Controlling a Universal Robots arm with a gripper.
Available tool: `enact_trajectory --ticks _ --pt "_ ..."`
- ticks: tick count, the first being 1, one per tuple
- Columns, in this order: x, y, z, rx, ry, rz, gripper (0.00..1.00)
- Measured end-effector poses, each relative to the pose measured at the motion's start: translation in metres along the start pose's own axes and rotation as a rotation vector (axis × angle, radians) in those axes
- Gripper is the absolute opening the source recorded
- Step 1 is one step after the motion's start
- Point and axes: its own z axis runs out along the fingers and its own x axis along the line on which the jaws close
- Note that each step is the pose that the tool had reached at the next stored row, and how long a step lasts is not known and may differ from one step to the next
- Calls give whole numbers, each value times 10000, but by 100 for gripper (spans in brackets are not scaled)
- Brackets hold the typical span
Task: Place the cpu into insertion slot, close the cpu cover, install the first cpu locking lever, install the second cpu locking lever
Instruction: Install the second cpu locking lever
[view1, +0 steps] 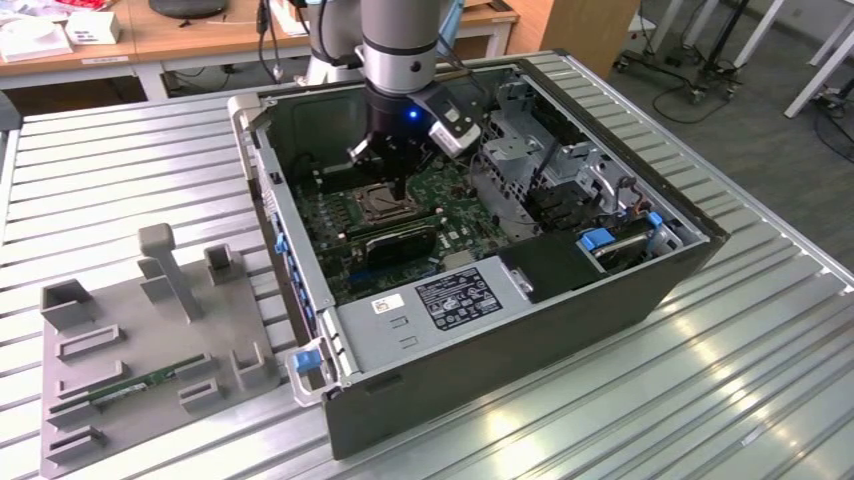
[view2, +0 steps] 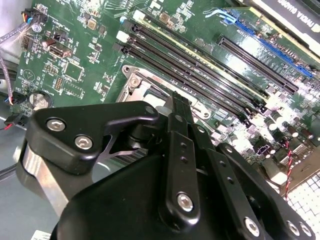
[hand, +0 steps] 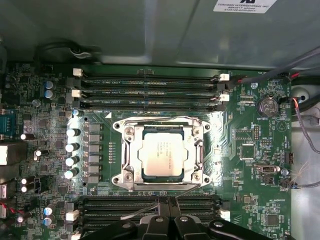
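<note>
CPU seated under its cover; hand poised at the socket's edge.

Exterior view: the hand (view1: 391, 172) reaches into the open computer case (view1: 534, 330) on the slatted table (view1: 120, 170), just above the insertion slot (view1: 380, 205). First wrist view: the cpu (hand: 162, 155) lies flat in the slot, framed by the cpu cover (hand: 162, 126), which appears lowered; the fingertips (hand: 167, 204) look clenched together, grasping nothing, beside a thin locking lever (hand: 150, 207). Second wrist view: the hand hides most of the socket (view2: 145, 90). Risk, as judged: a lever slipping off the narrow tips could spring back or scrape the memory slots (hand: 150, 90).
</note>
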Motion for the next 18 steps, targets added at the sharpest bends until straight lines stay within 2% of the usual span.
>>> enact_trajectory --ticks 5,13,16,18 --pt "49 2 -1 0 0 1 11" --pt "54 1 -1 0 2 0 11" --pt "54 1 -2 2 95 3 11" --pt "54 1 -2 1 108 4 11"
